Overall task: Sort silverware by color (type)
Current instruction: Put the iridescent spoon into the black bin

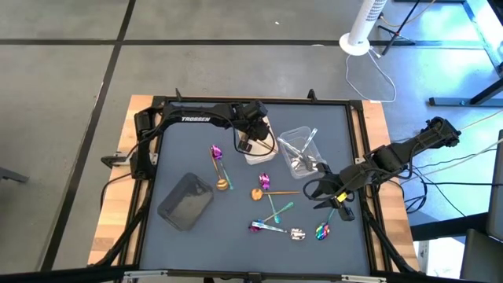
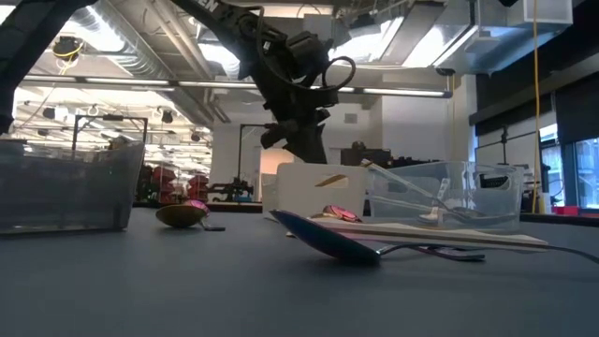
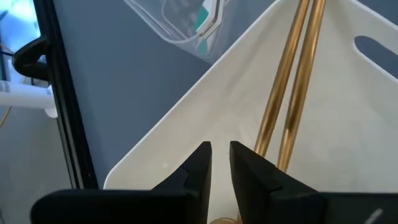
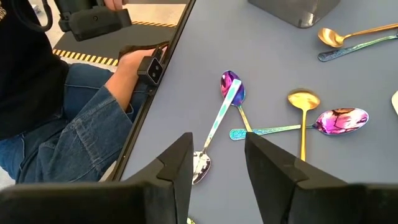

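Both arms are showing matte black housings; the left arm (image 1: 196,118) is bearing white TROSSEN lettering, and looped black cables are trailing the right arm (image 1: 393,157).

One camera looks straight down on the whole table (image 1: 236,228), another level across its top, while each wrist camera peers closely down past its own fingers.

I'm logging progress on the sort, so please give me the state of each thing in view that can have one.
left gripper: over the white tray, fingers slightly apart, holding nothing.
right gripper: open, empty, above loose spoons.
white tray: holds two gold handles.
clear tray: holds silver pieces.
dark grey tray: contents not visible.
loose silverware: gold and iridescent pieces lying unsorted on the table.
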`<state>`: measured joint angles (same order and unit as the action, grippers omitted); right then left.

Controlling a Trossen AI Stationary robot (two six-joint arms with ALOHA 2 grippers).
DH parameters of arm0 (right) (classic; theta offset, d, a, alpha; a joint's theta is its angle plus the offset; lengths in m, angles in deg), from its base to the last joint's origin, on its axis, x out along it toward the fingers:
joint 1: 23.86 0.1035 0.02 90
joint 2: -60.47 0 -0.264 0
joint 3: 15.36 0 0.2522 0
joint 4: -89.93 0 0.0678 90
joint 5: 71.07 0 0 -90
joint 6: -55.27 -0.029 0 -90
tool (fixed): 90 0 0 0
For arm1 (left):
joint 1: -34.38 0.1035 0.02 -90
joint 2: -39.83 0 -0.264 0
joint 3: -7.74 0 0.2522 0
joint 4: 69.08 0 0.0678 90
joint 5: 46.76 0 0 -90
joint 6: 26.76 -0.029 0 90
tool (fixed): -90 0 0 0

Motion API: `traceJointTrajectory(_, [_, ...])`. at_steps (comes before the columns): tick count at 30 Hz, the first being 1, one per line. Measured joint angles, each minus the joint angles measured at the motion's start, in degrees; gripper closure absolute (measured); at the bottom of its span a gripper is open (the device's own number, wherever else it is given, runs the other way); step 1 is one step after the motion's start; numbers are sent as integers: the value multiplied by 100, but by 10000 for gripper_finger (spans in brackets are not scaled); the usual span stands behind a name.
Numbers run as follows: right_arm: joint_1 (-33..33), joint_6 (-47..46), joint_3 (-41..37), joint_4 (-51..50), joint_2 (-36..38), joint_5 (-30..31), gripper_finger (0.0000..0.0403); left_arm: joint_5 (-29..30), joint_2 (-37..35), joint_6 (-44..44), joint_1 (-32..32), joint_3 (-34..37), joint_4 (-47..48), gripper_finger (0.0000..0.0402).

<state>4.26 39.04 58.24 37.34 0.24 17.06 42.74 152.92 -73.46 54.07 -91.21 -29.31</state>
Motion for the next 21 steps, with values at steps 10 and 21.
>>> traceJointTrajectory(10, [0, 0, 0, -20, 0, 0, 269, 7, -35, -21, -153, -6, 2, 349])
traceJointTrajectory(21, [0, 22, 0, -57, 2, -2, 269, 333, -636, 7, -588, -15, 58, 349])
